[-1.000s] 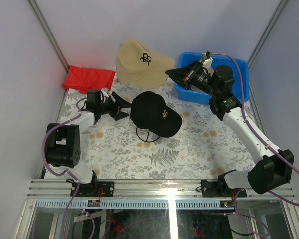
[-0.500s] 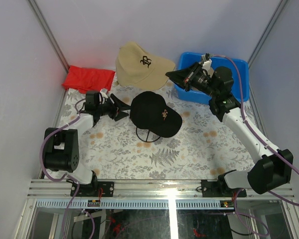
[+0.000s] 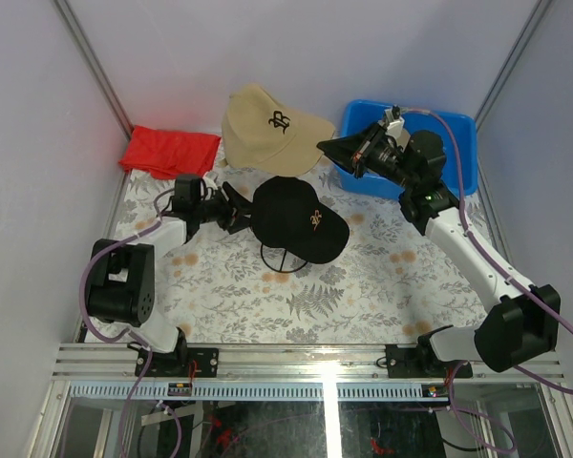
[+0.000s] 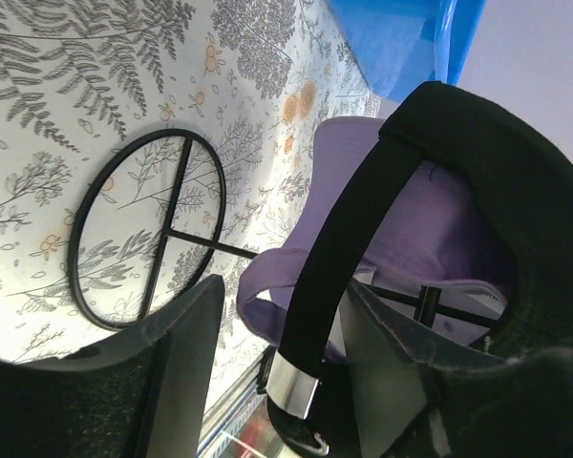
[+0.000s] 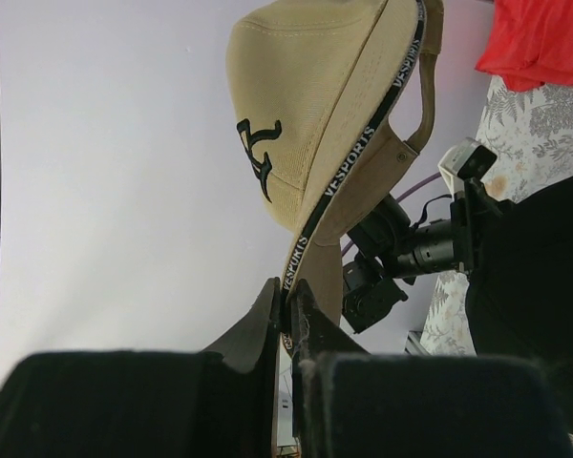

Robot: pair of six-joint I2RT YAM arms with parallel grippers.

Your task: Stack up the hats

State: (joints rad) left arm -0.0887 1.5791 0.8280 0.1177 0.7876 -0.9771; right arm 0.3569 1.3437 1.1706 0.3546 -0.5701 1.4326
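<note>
A tan hat (image 3: 272,124) hangs at the back, and my right gripper (image 3: 332,148) is shut on its brim; the right wrist view shows the brim edge (image 5: 353,172) pinched at the right gripper (image 5: 291,301). The black hat (image 3: 291,215) sits on a wire stand (image 3: 282,260) mid-table. A lavender hat (image 4: 401,219) shows underneath it in the left wrist view. My left gripper (image 3: 237,208) is at the black hat's rear. Its jaws are open around the black back strap (image 4: 334,239), with a gap on one side.
A red folded cloth (image 3: 170,151) lies at the back left. A blue bin (image 3: 454,143) stands at the back right, under the right arm. The stand's round wire base (image 4: 148,229) rests on the patterned tablecloth. White walls enclose the table on three sides.
My left gripper has moved right to the back of the black hat and narrowed around its strap. The tan hat has shifted slightly in the right gripper's hold.
</note>
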